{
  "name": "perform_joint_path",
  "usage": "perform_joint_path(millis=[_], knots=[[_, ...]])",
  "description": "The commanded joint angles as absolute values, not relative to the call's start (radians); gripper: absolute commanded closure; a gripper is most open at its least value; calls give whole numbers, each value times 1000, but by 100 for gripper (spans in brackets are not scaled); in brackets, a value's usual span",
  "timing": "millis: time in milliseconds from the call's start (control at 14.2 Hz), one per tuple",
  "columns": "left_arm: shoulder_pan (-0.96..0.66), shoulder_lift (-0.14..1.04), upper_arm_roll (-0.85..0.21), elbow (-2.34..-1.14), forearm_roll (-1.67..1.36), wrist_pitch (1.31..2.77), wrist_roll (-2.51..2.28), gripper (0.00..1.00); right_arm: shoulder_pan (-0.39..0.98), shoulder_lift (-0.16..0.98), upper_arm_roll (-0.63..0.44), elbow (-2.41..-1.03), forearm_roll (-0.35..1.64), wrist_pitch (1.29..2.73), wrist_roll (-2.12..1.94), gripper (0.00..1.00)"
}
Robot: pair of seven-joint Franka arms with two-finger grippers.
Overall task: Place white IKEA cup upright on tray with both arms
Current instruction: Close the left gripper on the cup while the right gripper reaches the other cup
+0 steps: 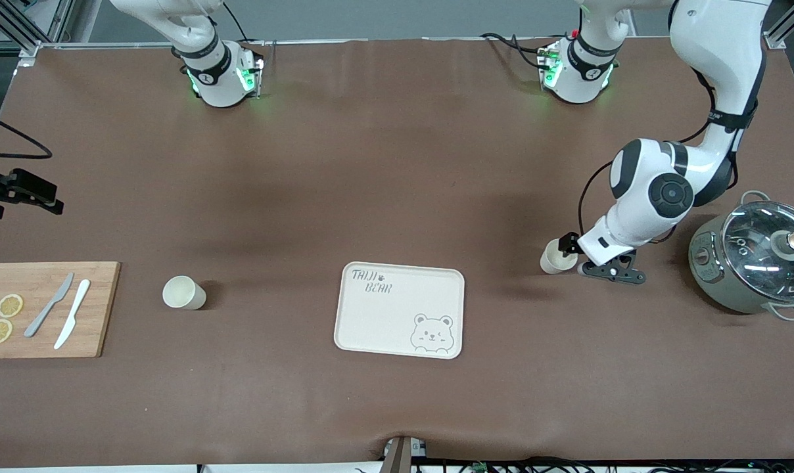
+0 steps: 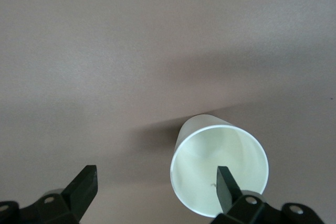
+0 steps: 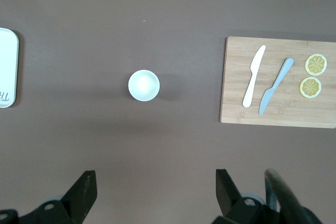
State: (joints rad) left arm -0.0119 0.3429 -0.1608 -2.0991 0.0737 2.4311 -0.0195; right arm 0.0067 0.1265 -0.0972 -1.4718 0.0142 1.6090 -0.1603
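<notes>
Left gripper [image 1: 571, 253], small and black with two fingers, is down low by a white plastic cup [image 1: 556, 257] that stands near the left arm's end of the table. Its fingers are spread apart, and in the left wrist view one finger [image 2: 227, 187] is in front of the cup's open mouth [image 2: 219, 174] while the other finger [image 2: 84, 186] is off to the side, so the cup is not held. Right gripper [image 3: 152, 192] is high up over the brown table [image 1: 397, 164] with its fingers apart too, holding nothing, and this arm is moving. Below it stands a second white cup [image 1: 183, 292], between a wooden cutting board [image 1: 101, 309] and the cream tray with a bear face [image 1: 397, 322]. On the board lie a grey knife [image 1: 48, 305], a white knife [image 1: 72, 313] and two lemon slices [image 1: 4, 318]. A green pot with a glass lid [image 1: 752, 263] sits at the left arm's end, near the first cup.
</notes>
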Motion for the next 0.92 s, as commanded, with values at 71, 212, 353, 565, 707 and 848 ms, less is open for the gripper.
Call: perform_joint_path(millis=[71, 212, 353, 565, 707, 848], knots=[[-8, 367, -163, -2111, 94, 2477, -29, 0, 18, 123, -87, -1570, 23, 1731, -105, 0], [-6, 376, -163, -2124, 94, 2517, -29, 0, 32, 127, -86, -1649, 25, 1842, -100, 0], [-6, 383, -163, -2135, 94, 2542, -28, 0, 46, 161, -86, -1648, 23, 1855, -100, 0], [-8, 399, -163, -2135, 94, 2549, -28, 0, 35, 221, -86, -1648, 23, 1894, -100, 0], [-11, 402, -163, -2137, 94, 2556, -34, 0, 35, 268, -86, -1647, 23, 1942, -100, 0], [-3, 384, -163, -2163, 97, 2560, -100, 100, 37, 310, -86, -1647, 23, 1977, -100, 0]])
